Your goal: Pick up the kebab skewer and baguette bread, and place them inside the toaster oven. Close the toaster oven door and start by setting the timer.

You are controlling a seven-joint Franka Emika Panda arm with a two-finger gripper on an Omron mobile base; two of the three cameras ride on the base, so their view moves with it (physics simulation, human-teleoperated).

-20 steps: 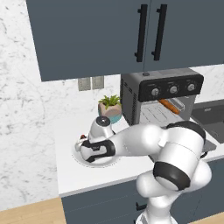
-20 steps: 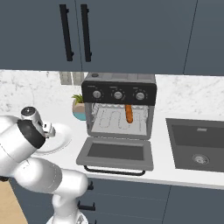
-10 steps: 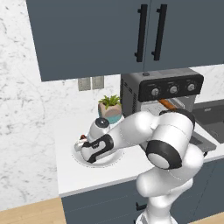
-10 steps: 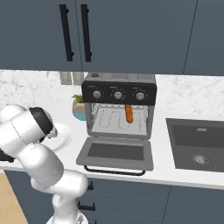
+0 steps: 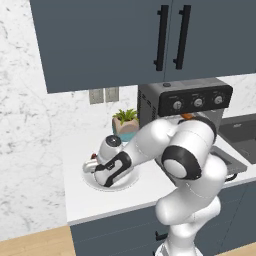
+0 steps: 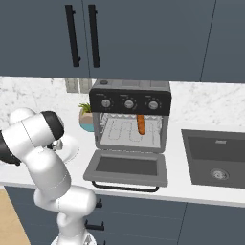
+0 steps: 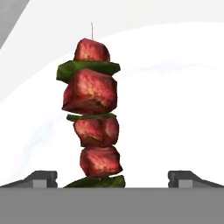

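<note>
Hand view: kebab skewer (image 7: pixel 94 118) on white plate (image 7: pixel 175 100), tool (image 7: pixel 113 178) open; baguette bread (image 6: pixel 141 124) in toaster oven (image 6: pixel 130 115).

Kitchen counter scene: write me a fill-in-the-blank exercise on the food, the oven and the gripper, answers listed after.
1. The baguette bread lies on the rack inside the ____.
2. The toaster oven door hangs ____.
3. The kebab skewer lies on a white ____.
4. Over the skewer, the gripper has its jaws ____.

Missing words: toaster oven; open; plate; open
</note>
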